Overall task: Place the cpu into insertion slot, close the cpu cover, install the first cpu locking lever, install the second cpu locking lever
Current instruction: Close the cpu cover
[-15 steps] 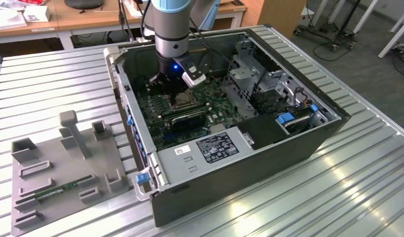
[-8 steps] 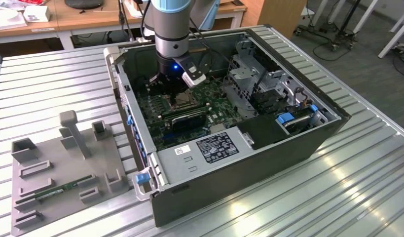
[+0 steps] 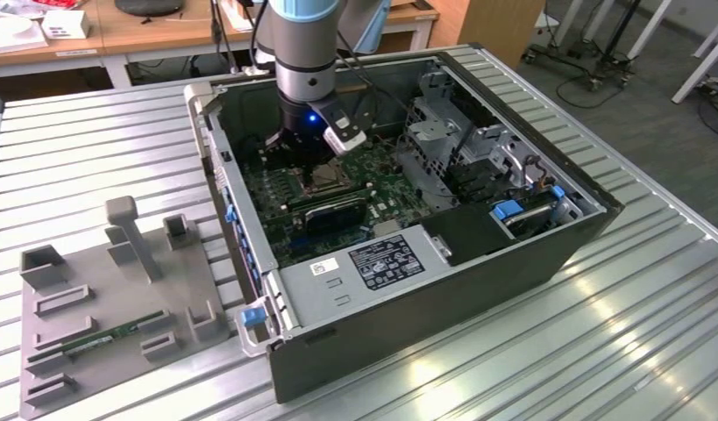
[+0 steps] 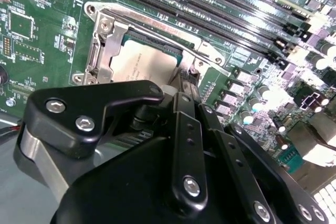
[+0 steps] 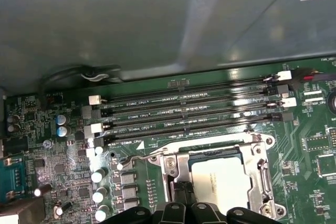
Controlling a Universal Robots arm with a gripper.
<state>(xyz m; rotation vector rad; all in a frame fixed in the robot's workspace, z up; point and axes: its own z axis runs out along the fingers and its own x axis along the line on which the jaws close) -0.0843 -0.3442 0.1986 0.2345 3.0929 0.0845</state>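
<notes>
**Cpu seated, cover down, levers left**

Your cpu (image 5: 220,182) lies in the socket (image 5: 270,142) under the lowered cover (image 5: 260,182). In the exterior view the gripper (image 5: 181,191), closed and empty, sits at its 11 o'clock. The levers (image 5: 210,145) seem not yet locked.

My gripper (image 4: 179,85) is matte black. The cpu (image 5: 219,182) is pale silver, the cpu cover (image 5: 261,177) shiny silver, and the motherboard (image 5: 310,145) green, striped with black memory slots (image 5: 189,114).
</notes>
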